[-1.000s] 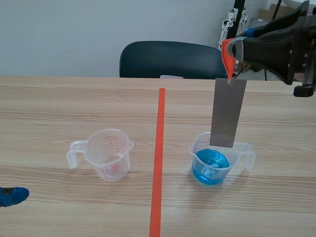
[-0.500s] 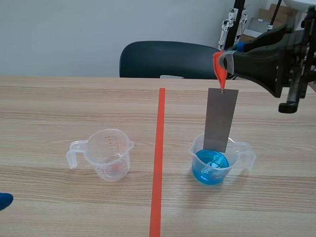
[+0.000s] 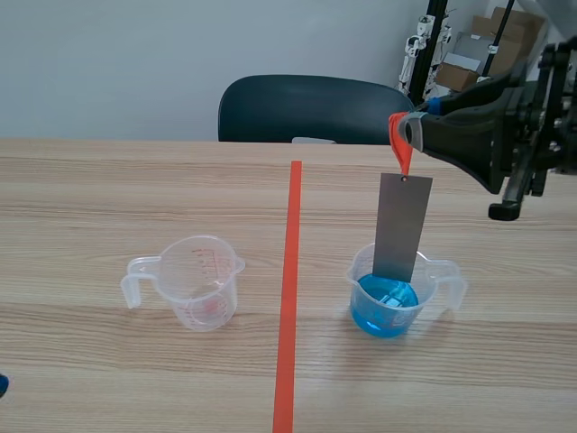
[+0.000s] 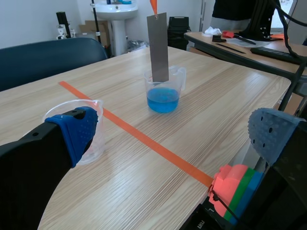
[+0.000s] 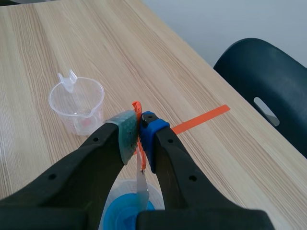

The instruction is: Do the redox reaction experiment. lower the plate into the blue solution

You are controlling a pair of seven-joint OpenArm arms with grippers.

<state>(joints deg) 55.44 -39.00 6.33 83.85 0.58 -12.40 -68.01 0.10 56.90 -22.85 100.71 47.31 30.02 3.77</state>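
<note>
The grey plate [image 3: 402, 227] hangs upright from its orange loop [image 3: 400, 159], lower edge inside the rim of the measuring cup [image 3: 450, 277], at or just above the blue solution [image 3: 386, 305]. The right gripper [image 3: 408, 132] is pinched on that loop, so we should descend straight and slowly, clear of the cup wall. The left gripper [image 4: 176, 128] sits spread and empty.

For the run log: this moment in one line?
right claw: shut on orange ribbon | flat grey metal plate: hangs, lower end inside clear plastic cup of blue liquid | left claw: open
</note>
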